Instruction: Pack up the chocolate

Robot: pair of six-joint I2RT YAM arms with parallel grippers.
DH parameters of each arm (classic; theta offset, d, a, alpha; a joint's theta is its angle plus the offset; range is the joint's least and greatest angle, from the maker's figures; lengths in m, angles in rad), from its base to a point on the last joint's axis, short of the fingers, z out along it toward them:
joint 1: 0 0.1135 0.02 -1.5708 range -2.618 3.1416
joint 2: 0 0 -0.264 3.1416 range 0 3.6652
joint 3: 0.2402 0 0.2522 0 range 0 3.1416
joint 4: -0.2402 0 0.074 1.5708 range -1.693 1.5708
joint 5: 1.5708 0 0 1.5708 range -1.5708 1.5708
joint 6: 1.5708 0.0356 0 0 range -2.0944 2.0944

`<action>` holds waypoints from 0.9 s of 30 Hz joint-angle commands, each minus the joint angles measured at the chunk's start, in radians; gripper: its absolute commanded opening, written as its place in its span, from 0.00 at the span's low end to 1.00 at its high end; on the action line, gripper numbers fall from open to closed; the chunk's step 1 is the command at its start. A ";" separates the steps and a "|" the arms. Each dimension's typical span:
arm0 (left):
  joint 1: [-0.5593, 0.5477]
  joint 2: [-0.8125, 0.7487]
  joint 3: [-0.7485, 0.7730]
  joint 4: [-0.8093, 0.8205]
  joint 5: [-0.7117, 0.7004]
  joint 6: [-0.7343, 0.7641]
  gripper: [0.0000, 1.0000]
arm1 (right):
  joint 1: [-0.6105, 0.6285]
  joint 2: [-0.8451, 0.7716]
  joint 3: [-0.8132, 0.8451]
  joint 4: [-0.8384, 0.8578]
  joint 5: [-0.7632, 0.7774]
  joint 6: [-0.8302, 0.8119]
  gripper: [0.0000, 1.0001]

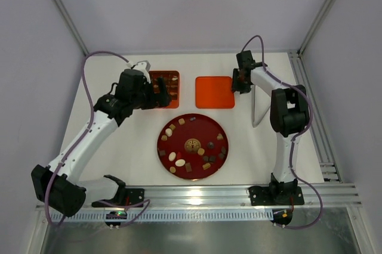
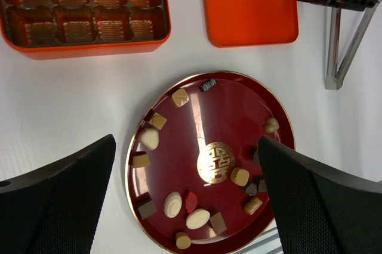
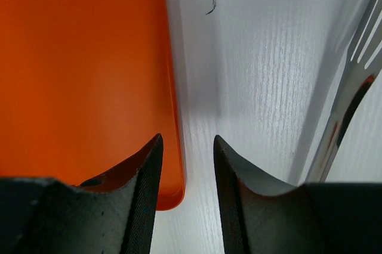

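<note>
- We saw the chocolate [image 1: 179, 162] loose on the plate [image 1: 206, 130], mid-worktop, none packed.
- The left gripper [image 1: 160, 94] hovered by the box [image 2: 89, 50], jaws released, empty.
- The right gripper [image 3: 187, 141] jaws straddled the lid [image 3: 77, 75] rim; whether they gripped it, we couldn't tell.
- Next, we judged: pinch the lid's left side.

White table [image 1: 250, 146], pale grey walls [image 1: 179, 9], aluminium rail [image 1: 209, 193] in front.

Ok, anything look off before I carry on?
One thing: a small grey striped piece sits at the far edge of the red plate, unlike the brown, tan and cream chocolates. I cannot tell what it is. Nothing looks spilled.
</note>
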 commanded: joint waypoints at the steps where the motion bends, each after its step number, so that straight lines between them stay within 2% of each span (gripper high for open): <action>1: -0.002 0.051 0.050 0.111 0.112 -0.022 1.00 | 0.002 -0.009 0.038 0.012 -0.015 -0.028 0.41; 8: -0.009 0.261 0.148 0.248 0.207 -0.010 1.00 | 0.002 0.047 0.058 0.018 -0.014 -0.016 0.38; 18: -0.009 0.611 0.389 0.302 0.273 0.009 1.00 | 0.002 0.103 0.090 0.009 -0.037 -0.005 0.33; 21: -0.008 0.715 0.461 0.294 0.290 0.019 1.00 | 0.002 0.116 0.094 0.005 -0.040 -0.005 0.26; 24: -0.008 0.799 0.518 0.289 0.294 0.021 1.00 | 0.000 0.119 0.101 -0.001 -0.040 -0.011 0.14; 25: -0.008 0.816 0.535 0.286 0.299 0.021 1.00 | 0.000 0.120 0.107 -0.002 -0.046 -0.012 0.08; 27: -0.008 0.869 0.582 0.273 0.302 0.029 1.00 | -0.001 0.116 0.116 -0.014 -0.050 -0.017 0.04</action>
